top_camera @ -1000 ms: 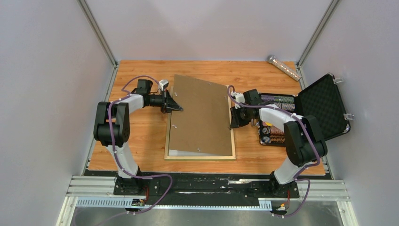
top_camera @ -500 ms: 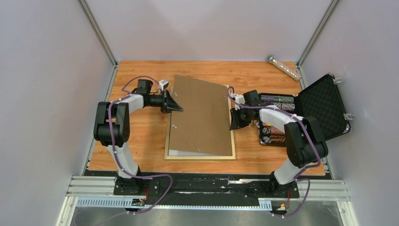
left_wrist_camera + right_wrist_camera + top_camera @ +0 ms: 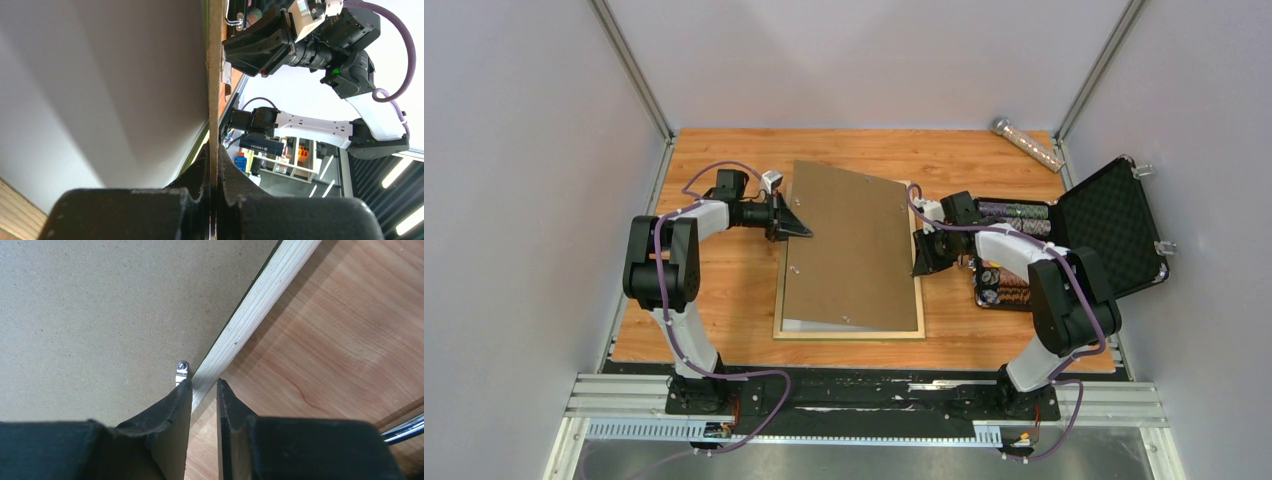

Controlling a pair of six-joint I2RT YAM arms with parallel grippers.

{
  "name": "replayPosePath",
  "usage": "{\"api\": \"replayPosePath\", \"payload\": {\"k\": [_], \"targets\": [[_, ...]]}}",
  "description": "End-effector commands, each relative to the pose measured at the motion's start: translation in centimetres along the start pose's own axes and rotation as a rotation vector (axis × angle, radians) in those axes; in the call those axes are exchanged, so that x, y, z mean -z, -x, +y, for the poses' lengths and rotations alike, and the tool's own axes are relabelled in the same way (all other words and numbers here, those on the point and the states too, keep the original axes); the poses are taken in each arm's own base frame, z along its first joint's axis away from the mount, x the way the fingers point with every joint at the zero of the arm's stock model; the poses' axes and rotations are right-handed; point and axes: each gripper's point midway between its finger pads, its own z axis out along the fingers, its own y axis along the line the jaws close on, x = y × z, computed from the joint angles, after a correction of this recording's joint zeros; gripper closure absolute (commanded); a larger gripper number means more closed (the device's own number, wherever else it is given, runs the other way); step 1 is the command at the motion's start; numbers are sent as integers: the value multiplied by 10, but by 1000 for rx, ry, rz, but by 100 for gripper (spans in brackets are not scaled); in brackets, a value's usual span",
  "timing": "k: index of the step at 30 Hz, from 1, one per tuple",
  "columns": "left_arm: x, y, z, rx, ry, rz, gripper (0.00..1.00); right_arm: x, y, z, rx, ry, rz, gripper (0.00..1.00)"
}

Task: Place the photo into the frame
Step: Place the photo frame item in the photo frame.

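Top external: photo (image 3: 796, 324) mostly beneath backing board (image 3: 854, 250).

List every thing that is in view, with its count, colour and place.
board: 1, brown, skewed over the frame
frame: 1, pale wood back up, flat at table centre
photo: 1, white back, sliver under the board's near-left corner
case: 1, black, open, at the right
chips: several rows, mixed colours, in the case
tube: 1, clear, far-right corner
table: 1, orange wood, under all
left gripper: 1, black, shut on the board's left edge
right gripper: 1, black, shut on the frame's right rail
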Motion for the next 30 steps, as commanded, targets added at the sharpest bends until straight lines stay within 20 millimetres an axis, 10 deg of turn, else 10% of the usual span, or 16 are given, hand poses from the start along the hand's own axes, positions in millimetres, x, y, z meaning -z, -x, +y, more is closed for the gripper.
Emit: {"api": "replayPosePath", "payload": {"k": [1,30], "targets": [[0,0,-5,-59,-16,20,100,5,11,11,37,33,-30,78],[-9,8,26,-17,55,50,92,7,10,15,47,45,-28,77]]}}
